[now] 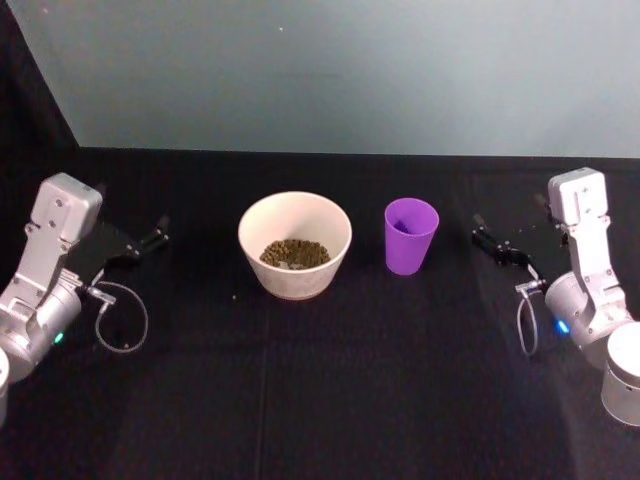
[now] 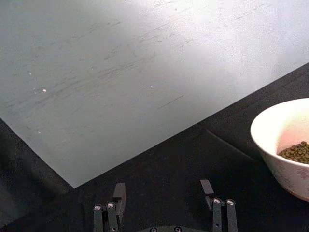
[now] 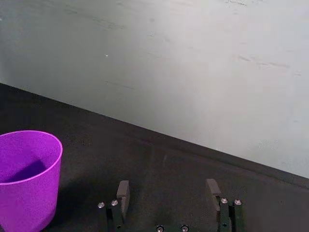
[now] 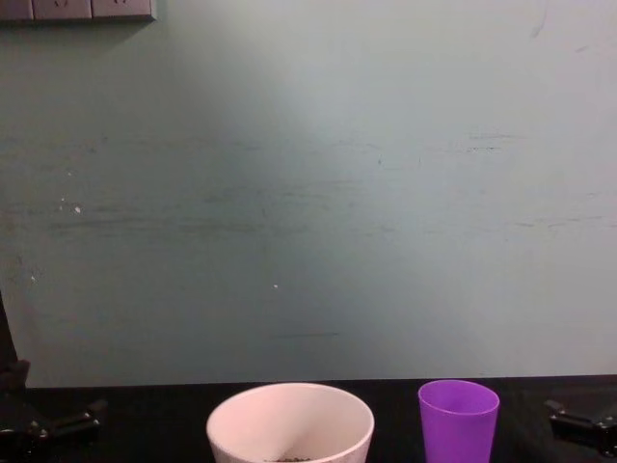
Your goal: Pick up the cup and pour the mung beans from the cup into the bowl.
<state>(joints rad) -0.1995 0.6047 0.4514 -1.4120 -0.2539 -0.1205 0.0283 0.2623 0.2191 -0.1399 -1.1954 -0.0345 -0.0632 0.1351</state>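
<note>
Stood upright just right of the bowl (image 1: 295,244), apart from it, the purple cup (image 1: 411,235); lay heaped inside that bowl, the mung beans (image 1: 294,253); rested well left and right of it, jaws released and grasping nothing, the left gripper (image 1: 158,232) and right gripper (image 1: 484,238).

Bowl (image 4: 289,422): in your chest view the lower edge cuts off its base, and you see the mung beans (image 4: 289,459) only as a sliver at that edge. In your left wrist view the bowl's far side runs off the frame.

Cup (image 3: 25,179): in your right wrist view one side and the base are cut off; in your chest view its foot is cut off too.

Left tool (image 2: 164,195) and right tool (image 3: 169,193): your wrist views show the fingers alone, bodies out of frame.
</note>
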